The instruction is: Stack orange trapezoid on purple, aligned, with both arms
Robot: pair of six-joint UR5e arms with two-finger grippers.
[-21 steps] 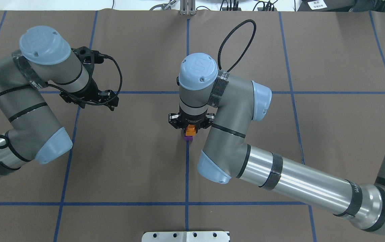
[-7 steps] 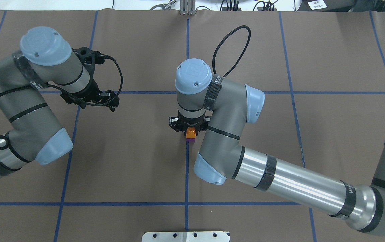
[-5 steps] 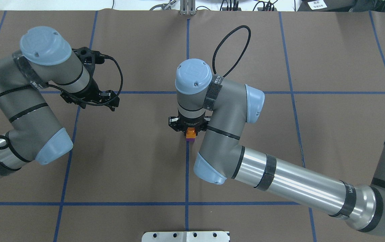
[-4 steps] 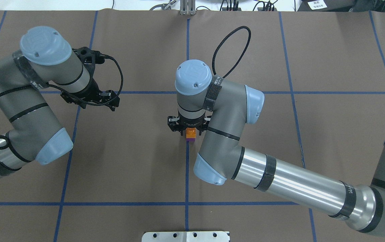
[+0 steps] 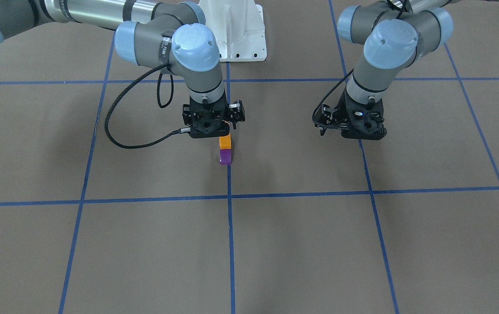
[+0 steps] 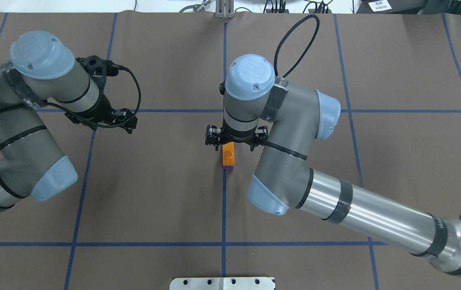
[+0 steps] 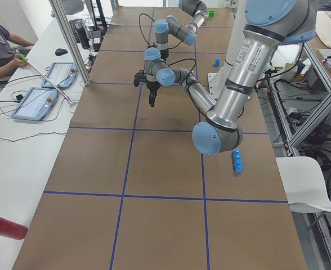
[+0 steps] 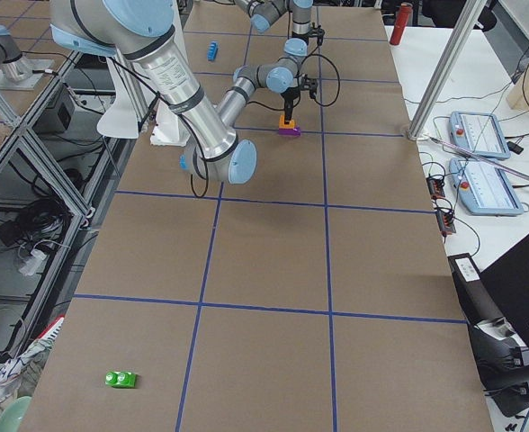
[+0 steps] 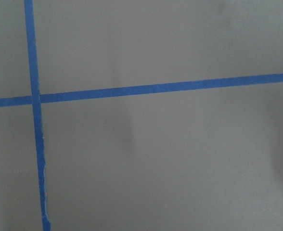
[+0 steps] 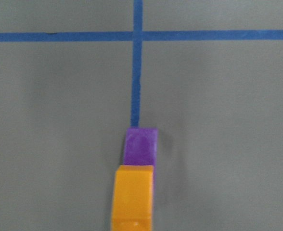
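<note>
The orange trapezoid (image 5: 225, 141) sits stacked on the purple block (image 5: 225, 157) on the table's centre blue line. The stack also shows in the overhead view, orange (image 6: 228, 155) over a sliver of purple (image 6: 227, 167), and in the right wrist view, orange (image 10: 133, 197) in front of purple (image 10: 140, 146). My right gripper (image 5: 224, 129) hangs straight above the stack, open, its fingertips just over the orange top. My left gripper (image 5: 349, 131) hovers open and empty well off to the robot's left, over bare table (image 9: 180, 159).
A white base plate (image 5: 236, 30) lies at the robot's side of the table. A long blue brick (image 7: 237, 161), a small blue block (image 7: 216, 62), a green block (image 8: 121, 379) and a red cylinder (image 7: 5, 226) lie far from the stack.
My right gripper has let go of the orange trapezoid and risen above it; the stack stays in place. My left arm has drawn back slightly to the robot's left.
</note>
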